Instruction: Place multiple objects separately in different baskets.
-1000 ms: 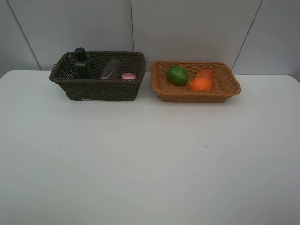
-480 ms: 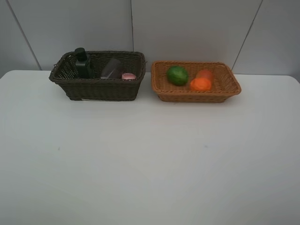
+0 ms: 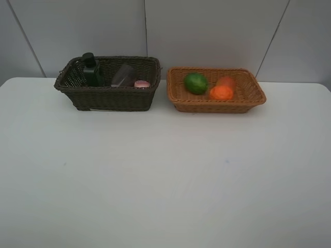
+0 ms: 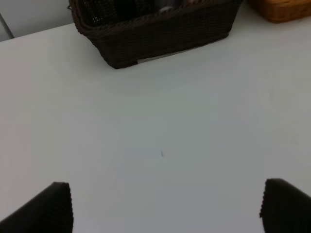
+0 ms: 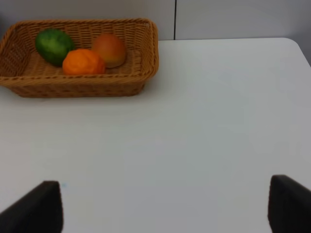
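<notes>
A: Where are the items?

B: The dark basket (image 3: 107, 83) at the back left of the white tabletop (image 3: 165, 170) holds the green pump bottle (image 3: 91, 70), purple cup (image 3: 123, 75) and pink bottle (image 3: 141, 83). Just beside it, the tan basket (image 3: 215, 90) holds the green fruit (image 3: 196, 82), orange (image 3: 222, 92) and red-yellow fruit (image 3: 226, 81).

A: And the pincers?

B: The left pincer (image 4: 165, 206) and right pincer (image 5: 165, 208) hang wide open over bare tabletop, holding nothing.

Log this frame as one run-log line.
dark basket: pump bottle, cup, pink bottle | tan basket: green fruit, orange, red-yellow fruit | both end effectors open, empty
</notes>
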